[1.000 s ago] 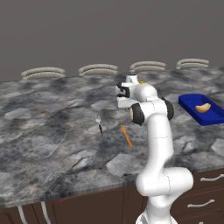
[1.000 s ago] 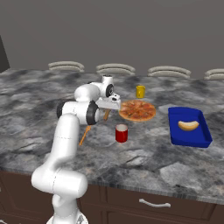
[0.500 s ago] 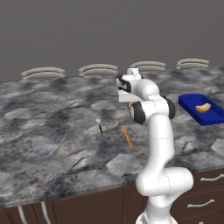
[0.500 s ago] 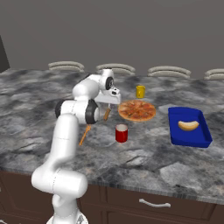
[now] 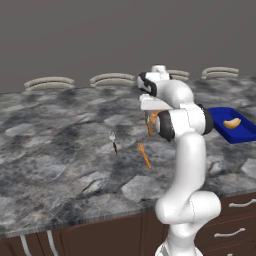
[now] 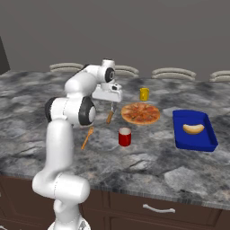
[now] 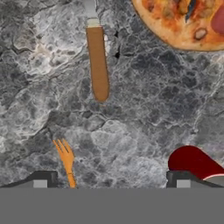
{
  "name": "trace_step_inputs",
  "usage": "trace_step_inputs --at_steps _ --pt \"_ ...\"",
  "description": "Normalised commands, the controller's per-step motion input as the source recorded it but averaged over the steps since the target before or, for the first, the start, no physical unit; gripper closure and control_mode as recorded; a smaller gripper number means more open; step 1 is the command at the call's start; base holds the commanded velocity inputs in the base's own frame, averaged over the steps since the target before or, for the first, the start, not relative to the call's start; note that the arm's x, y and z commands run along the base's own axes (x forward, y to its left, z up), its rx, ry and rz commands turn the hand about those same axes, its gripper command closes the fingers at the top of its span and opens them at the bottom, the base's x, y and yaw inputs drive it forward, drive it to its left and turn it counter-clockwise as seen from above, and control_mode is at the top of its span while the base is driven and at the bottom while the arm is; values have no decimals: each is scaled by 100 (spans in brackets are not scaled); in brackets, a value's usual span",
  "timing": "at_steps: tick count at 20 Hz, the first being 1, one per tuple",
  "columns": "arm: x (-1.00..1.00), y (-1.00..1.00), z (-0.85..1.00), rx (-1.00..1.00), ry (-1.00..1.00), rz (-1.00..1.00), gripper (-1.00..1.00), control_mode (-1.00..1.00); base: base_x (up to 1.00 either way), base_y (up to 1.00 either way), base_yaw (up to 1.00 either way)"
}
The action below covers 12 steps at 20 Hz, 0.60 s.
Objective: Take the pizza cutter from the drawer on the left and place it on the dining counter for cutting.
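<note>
Grey, black and white marbled stone forms the dining counter [image 6: 148,166], and the white arm's claw [image 6: 112,105] hangs above it with its jaws spread wide, gripping nothing and touching nothing. Straight below the claw, flat on the stone, lies the pizza cutter [image 6: 109,117], a slender utensil with an orange-brown handle and a silver neck. In the hand view the cutter [image 7: 97,65] lies ahead of the claw [image 7: 112,178], nearer the left fingertip [image 7: 43,177], and its head runs off the top edge. A small bright orange plastic fork [image 7: 65,159] lies just beside that same fingertip, apart from the cutter, and a red cup [image 7: 192,162] stands by the other one. A round pizza [image 7: 183,22] lies beyond the claw, to the cup's side. The right base view adds a yellow cup [image 6: 143,94] behind the pizza and a blue tray [image 6: 179,134] holding a bread roll, well off to the claw's side. The left base view adds a small silver-headed utensil with a dark handle [image 5: 114,142], on the claw's other side, past the fork.
</note>
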Motion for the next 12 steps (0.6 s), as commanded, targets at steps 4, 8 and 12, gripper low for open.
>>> trace_step_inputs --at_steps 4,8,12 --pt "-100 0 40 0 -4 -2 -100 -100 0 0 0" --pt "-100 6 62 0 -5 -2 -100 -100 0 0 0" --pt "-100 10 52 0 -11 0 -100 -100 0 0 0"
